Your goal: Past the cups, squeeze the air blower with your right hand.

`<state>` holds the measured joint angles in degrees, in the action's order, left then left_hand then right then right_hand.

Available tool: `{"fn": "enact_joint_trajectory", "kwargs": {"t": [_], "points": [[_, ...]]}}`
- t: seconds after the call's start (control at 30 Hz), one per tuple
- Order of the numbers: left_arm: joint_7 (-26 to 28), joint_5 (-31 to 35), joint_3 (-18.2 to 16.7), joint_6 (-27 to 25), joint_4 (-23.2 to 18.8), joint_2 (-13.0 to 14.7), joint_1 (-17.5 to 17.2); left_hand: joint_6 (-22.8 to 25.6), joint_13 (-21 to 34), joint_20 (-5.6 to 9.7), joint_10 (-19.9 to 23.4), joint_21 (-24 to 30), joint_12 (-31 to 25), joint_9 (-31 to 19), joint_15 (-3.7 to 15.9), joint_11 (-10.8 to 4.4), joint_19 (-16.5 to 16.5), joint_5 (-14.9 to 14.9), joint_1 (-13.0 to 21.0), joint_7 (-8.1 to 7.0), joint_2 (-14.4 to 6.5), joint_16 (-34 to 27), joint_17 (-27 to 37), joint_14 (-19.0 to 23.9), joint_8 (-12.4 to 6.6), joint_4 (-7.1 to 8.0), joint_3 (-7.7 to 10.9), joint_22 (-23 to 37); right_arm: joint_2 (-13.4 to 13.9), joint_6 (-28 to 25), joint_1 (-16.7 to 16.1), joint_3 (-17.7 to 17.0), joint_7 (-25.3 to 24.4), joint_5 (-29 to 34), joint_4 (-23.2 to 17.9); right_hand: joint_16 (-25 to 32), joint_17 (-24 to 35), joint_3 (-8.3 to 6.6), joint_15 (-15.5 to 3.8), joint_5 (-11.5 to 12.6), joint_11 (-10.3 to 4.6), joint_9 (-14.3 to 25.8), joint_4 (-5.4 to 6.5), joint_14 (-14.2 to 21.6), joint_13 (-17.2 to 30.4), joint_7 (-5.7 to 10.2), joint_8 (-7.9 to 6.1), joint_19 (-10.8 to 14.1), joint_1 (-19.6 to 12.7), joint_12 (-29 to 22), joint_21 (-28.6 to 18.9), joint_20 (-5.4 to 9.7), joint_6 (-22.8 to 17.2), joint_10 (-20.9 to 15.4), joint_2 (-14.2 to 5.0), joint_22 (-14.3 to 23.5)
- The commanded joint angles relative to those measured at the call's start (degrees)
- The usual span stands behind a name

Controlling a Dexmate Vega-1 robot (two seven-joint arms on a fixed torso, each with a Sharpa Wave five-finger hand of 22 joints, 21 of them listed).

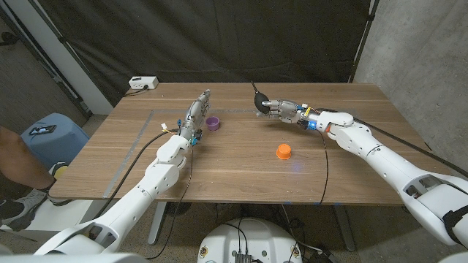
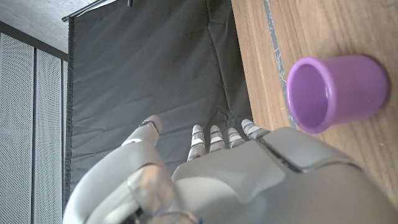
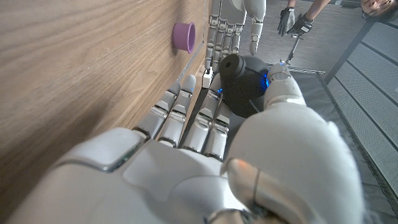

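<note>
The right hand (image 1: 281,109) has its fingers (image 3: 205,124) wrapped around the black air blower (image 1: 260,101), which is held up above the table (image 1: 234,183). The reach looks finished; whether it is squeezing yet, I can't tell. The orange cup (image 1: 284,151) sits nearer the robot, the purple cup (image 1: 213,123) off toward the left hand (image 1: 194,117), which holds nothing, fingers straight.

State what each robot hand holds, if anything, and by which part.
The right hand grips the black air blower around its round bulb. The left hand holds nothing.
</note>
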<state>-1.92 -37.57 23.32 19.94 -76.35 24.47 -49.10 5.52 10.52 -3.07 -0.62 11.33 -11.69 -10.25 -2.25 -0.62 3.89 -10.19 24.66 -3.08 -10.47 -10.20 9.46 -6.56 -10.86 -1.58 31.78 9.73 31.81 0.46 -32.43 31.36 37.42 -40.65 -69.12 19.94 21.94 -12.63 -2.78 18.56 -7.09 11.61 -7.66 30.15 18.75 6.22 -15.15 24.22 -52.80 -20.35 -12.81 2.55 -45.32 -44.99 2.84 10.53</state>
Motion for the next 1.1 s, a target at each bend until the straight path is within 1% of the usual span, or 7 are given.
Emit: {"fn": "enact_joint_trajectory", "kwargs": {"t": [0.03,0.33,0.4,0.6,0.8,1.03,1.1], "points": [[-0.2,-0.3,0.1,-0.4,0.5,-0.1,0.3,0.5,0.2,0.02,0.3,-0.1,0.0,-0.2,0.35,-0.21,-0.3,-0.1,-0.6,-0.03,0.1,0.1,0.1,-0.1,0.23,-0.10,0.12,0.3,-0.5,-0.6,-0.2,-0.2,0.2,-0.8,0.9,0.5,0.3,0.28,-7.95,-0.2,0.23,0.3,-0.01,0.6,0.3,0.02,-0.03,0.4,-0.3,-0.2,-0.2,-0.15,-0.7,0.0,-0.25,0.2],[-0.6,-0.4,0.1,-0.4,1.1,-0.2,0.5,0.5,0.2,-0.03,0.3,-0.1,0.0,-0.2,0.36,-0.14,-0.3,-0.1,-0.6,-0.04,0.1,0.1,0.1,0.0,0.25,-0.14,0.12,0.3,-0.8,-1.2,-0.2,-0.3,0.0,-1.1,1.0,0.5,0.4,0.47,-7.96,-0.4,0.29,0.3,-0.06,0.7,0.3,-0.07,0.10,0.4,-0.5,-0.4,-0.2,-0.18,-0.7,-0.4,-0.35,0.2],[-0.7,-0.5,0.0,-0.3,1.1,-0.2,0.5,0.5,0.2,-0.04,0.3,-0.1,0.0,-0.2,0.37,-0.10,-0.3,-0.1,-0.7,-0.01,0.1,0.1,0.1,0.0,0.25,-0.14,0.13,0.3,-0.8,-1.5,-0.2,-0.4,-0.1,-1.3,1.0,0.6,0.5,0.53,-8.04,-0.5,0.09,0.3,0.00,0.8,0.3,-0.11,0.10,0.4,-0.4,-0.4,-0.2,-0.17,-0.8,-0.4,-0.46,0.3],[-0.9,-0.6,0.0,-0.4,1.4,-0.2,0.6,0.5,0.2,-0.06,0.4,-0.1,0.0,-0.2,0.40,-0.13,-0.3,-0.1,-0.7,-0.02,0.1,0.1,0.1,0.0,0.23,-0.16,0.14,0.3,-1.0,-2.1,-0.2,-0.6,-0.5,-1.7,0.8,0.8,0.6,0.64,-8.19,-0.7,0.39,0.3,-0.06,1.3,0.3,-0.08,0.00,0.5,-0.6,-0.6,-0.2,-0.12,-1.3,-0.9,-0.57,0.3],[-1.0,-0.7,0.0,-0.3,1.5,-0.1,0.6,0.6,0.2,-0.13,0.5,-0.1,-0.1,-0.2,0.42,-0.17,-0.3,-0.1,-0.7,-0.04,0.1,0.0,0.1,0.0,0.21,-0.19,0.14,0.3,-1.1,-2.2,-0.4,-0.7,-1.0,-1.7,0.6,0.6,0.2,0.62,-8.77,-0.9,0.39,0.4,-0.26,1.9,0.2,-0.44,-0.27,0.8,-1.1,-1.0,-0.3,0.44,-2.4,-1.9,-0.73,0.2],[-1.1,-0.7,-0.1,-0.3,1.4,-0.1,0.7,0.7,0.1,-0.20,0.6,-0.1,-0.1,-0.2,0.49,-0.25,-0.3,-0.1,-0.7,-0.06,0.1,0.0,0.1,0.1,0.18,-0.21,0.15,0.3,-1.2,-2.4,-0.7,-0.8,-1.6,-1.9,0.2,0.8,0.1,0.65,-9.13,-1.1,0.37,0.4,-0.33,2.7,0.1,-0.09,-0.42,1.0,-1.5,-1.3,-0.3,0.68,-3.1,-2.8,-1.00,0.2],[-1.1,-0.7,-0.1,-0.3,1.3,-0.1,0.6,0.7,0.1,-0.21,0.6,-0.1,-0.1,-0.2,0.49,-0.28,-0.4,-0.1,-0.7,-0.10,0.1,0.0,0.1,0.1,0.17,-0.22,0.16,0.3,-1.2,-2.5,-0.9,-0.8,-1.7,-2.1,0.2,0.8,0.1,0.71,-9.05,-1.2,0.04,0.4,-0.37,3.2,0.1,-0.13,-0.65,1.1,-1.7,-1.6,-0.4,0.74,-3.9,-3.6,-1.06,0.2]]}}
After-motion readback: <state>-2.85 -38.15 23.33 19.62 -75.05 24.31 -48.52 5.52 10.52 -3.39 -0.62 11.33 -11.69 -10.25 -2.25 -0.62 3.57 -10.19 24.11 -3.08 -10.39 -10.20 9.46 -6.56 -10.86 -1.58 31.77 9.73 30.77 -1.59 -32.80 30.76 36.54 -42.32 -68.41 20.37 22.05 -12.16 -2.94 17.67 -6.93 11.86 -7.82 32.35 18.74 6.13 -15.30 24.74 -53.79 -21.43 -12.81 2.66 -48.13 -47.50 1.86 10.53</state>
